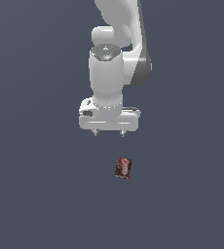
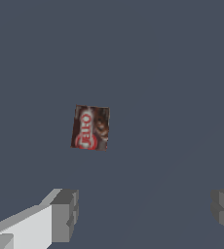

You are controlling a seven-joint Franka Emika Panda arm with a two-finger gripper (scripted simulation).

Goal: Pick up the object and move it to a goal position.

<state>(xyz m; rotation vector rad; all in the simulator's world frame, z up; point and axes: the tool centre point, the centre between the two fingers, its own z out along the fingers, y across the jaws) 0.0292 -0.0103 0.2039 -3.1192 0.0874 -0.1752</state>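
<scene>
The object [image 1: 123, 168] is a tiny dark brown box with a red and white label, lying flat on the plain grey-blue surface. In the exterior view my white gripper [image 1: 109, 133] hangs above it and slightly toward the exterior view's left, well apart from it. In the wrist view the object [image 2: 90, 128] lies ahead of the gripper [image 2: 145, 216], whose grey fingertips [image 2: 65, 215] stand far apart with nothing between them. The gripper is open.
The flat grey-blue surface [image 1: 41, 194] spreads all around the box. The white arm [image 1: 116, 44] rises above the gripper toward the top of the exterior view. No goal marker shows.
</scene>
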